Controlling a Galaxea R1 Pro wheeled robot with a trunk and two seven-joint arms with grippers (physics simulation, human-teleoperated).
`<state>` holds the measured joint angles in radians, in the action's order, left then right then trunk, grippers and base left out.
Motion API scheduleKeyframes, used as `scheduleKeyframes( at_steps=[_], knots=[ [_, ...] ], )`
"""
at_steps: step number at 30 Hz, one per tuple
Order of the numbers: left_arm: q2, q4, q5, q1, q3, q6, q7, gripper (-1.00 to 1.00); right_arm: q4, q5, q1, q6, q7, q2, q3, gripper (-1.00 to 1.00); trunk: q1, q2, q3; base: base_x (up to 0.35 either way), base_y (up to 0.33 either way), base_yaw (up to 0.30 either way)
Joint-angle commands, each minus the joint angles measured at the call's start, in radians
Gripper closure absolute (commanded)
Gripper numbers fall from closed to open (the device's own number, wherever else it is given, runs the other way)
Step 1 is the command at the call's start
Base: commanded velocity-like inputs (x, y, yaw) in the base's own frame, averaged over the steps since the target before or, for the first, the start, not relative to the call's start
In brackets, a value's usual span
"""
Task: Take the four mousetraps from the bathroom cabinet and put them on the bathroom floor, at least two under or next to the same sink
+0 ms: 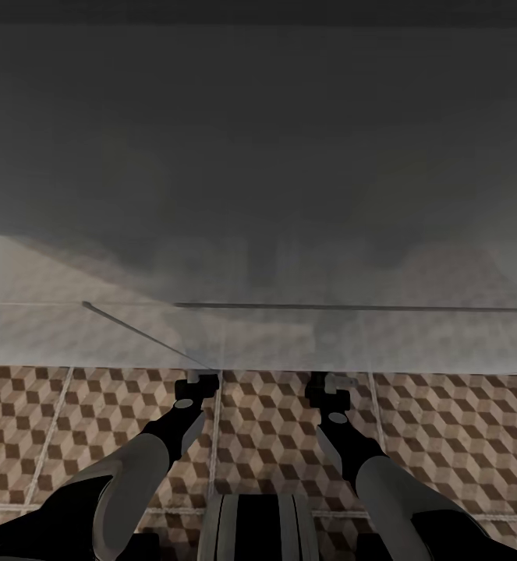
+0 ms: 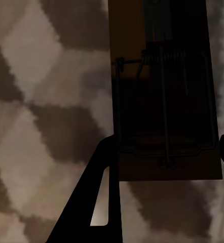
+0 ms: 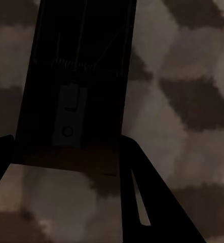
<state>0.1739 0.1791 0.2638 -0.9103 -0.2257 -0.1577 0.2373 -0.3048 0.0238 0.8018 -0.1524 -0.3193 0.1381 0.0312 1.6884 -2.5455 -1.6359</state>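
In the left wrist view my left gripper is shut on a mousetrap, a tan plate with dark spring wire, held close over the bathroom floor. My right gripper is shut on another mousetrap, which is dark in shadow above the cube-pattern tiles. From the head camera both arms reach forward, and the left gripper and right gripper have their tips tucked under the edge of a wide pale blurred slab. I cannot tell whether that slab is the sink. The cabinet is out of view.
The pale slab spans the whole width of the head view, with dark grey haze above it. Cube-pattern floor tiles stretch to both sides of the arms. My trunk stands between the arms at the near edge.
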Motion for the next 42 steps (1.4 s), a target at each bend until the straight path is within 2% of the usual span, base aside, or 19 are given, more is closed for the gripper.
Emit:
scheduleKeyframes(
  at_steps=[1, 19, 20, 42],
  knots=[
    [0.001, -0.001, 0.011, 0.000, -0.007, -0.003, 0.004, 1.00, 0.001, -0.001, 0.001, -0.003, -0.005, 0.000, 0.004, 1.00, 0.000, 0.000, 0.000, 0.000, 0.000, 0.000],
    [0.001, -0.002, 0.011, 0.000, -0.007, -0.003, 0.004, 1.00, 0.001, -0.010, 0.001, 0.009, -0.003, -0.002, 0.004, 1.00, 0.000, 0.000, 0.000, 0.000, 0.000, 0.000],
    [0.001, -0.003, 0.011, 0.000, -0.007, -0.003, 0.004, 1.00, 0.001, -0.010, 0.001, 0.009, -0.003, -0.002, 0.004, -1.00, 0.000, 0.000, 0.000, 0.000, 0.000, 0.000],
    [0.001, -0.003, 0.011, 0.000, -0.007, -0.002, 0.004, 1.00, -0.002, -0.010, 0.001, 0.009, -0.003, -0.002, 0.003, -1.00, 0.000, 0.000, 0.000, 0.000, 0.000, 0.000]
  ],
)
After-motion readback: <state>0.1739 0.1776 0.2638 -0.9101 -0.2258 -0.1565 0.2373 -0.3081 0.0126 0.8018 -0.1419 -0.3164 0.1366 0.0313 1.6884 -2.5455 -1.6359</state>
